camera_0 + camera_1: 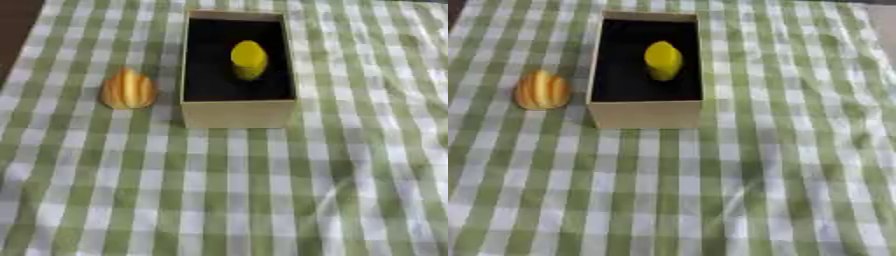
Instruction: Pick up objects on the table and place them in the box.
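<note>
A tan cardboard box (236,114) with a black inside stands at the upper middle of the table. A yellow rounded object (248,59) lies inside it, toward the right wall. An orange ribbed object with pale stripes (129,89) sits on the cloth just left of the box, apart from its wall. Neither of my hands shows in either eye view.
A green-and-white checked cloth (262,190) covers the table, with a wide stretch of it in front of the box. A dark strip (16,25) shows past the cloth at the upper left corner.
</note>
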### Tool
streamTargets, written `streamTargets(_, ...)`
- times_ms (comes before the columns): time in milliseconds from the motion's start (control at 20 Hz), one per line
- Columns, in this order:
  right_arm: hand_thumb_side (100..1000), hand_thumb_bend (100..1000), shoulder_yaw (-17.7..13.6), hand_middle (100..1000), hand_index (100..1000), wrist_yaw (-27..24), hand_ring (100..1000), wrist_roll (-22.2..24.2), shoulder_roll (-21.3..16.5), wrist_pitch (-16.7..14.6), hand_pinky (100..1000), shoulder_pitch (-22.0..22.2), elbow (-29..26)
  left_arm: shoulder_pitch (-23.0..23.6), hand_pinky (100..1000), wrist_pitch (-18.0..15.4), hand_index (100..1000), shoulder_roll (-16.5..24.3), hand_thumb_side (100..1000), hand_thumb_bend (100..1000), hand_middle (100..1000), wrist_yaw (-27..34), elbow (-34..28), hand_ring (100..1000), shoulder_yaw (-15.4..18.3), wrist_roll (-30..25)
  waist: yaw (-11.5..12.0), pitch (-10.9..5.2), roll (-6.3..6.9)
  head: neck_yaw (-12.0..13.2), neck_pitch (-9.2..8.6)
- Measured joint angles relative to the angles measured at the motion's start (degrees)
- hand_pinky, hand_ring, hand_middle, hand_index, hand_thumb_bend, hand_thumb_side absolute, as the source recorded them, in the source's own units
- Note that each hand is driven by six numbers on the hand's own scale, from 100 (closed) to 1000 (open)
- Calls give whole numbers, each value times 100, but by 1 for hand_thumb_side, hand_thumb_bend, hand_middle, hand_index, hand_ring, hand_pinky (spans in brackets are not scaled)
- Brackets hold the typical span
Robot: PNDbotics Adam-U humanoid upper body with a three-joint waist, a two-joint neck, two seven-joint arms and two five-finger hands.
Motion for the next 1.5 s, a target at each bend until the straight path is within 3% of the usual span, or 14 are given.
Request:
streamTargets(250, 458, 100, 181, 560, 760, 859, 844, -406, 769, -123, 919, 249, 0, -450, 868, 456, 905, 564, 477, 100, 764, -1203, 128, 800, -535, -1483, -170, -2, 67, 86, 0)
streamTargets(450, 484, 100, 317, 559, 757, 1407, 841, -705, 1120, 67, 918, 308, 0, -820, 867, 403, 905, 761, 463, 100, 774, -1751, 465, 833, -895, -2466, -223, -2, 112, 126, 30)
streamTargets(650, 479, 100, 418, 558, 755, 1775, 839, -923, 1235, 285, 918, 309, 0, -1155, 870, 237, 904, 809, 544, 127, 774, -2124, 843, 838, -1248, -3039, -247, -6, 137, 165, 56)
streamTargets(950, 493, 100, 534, 551, 751, 1987, 833, -1088, 1242, 449, 918, 301, 0, -1450, 882, 63, 893, 656, 538, 246, 774, -2387, 1426, 853, -1602, -3489, -248, -58, 171, 180, 155)
streamTargets(1050, 492, 100, 553, 545, 747, 1990, 828, -1104, 1242, 465, 918, 298, 0, -1481, 892, 42, 899, 605, 563, 375, 783, -2522, 1566, 881, -1617, -3517, -248, -61, 187, 183, 193)
streamTargets(1150, 494, 100, 565, 542, 746, 1990, 827, -1109, 1245, 470, 919, 288, 0, -1509, 897, 33, 902, 584, 606, 438, 787, -2765, 1673, 892, -1615, -3488, -248, -62, 202, 184, 201)
streamTargets(1300, 497, 100, 583, 538, 744, 1974, 824, -1116, 1282, 478, 919, 247, 0, -1506, 899, 17, 905, 559, 677, 471, 789, -3149, 1786, 894, -1615, -3361, -248, -62, 223, 186, 205)
streamTargets(1500, 492, 100, 583, 528, 738, 1862, 818, -1111, 1285, 475, 920, 199, 0, -1459, 897, 37, 906, 527, 686, 477, 793, -3416, 1949, 895, -1618, -3193, -256, -62, 229, 201, 205)
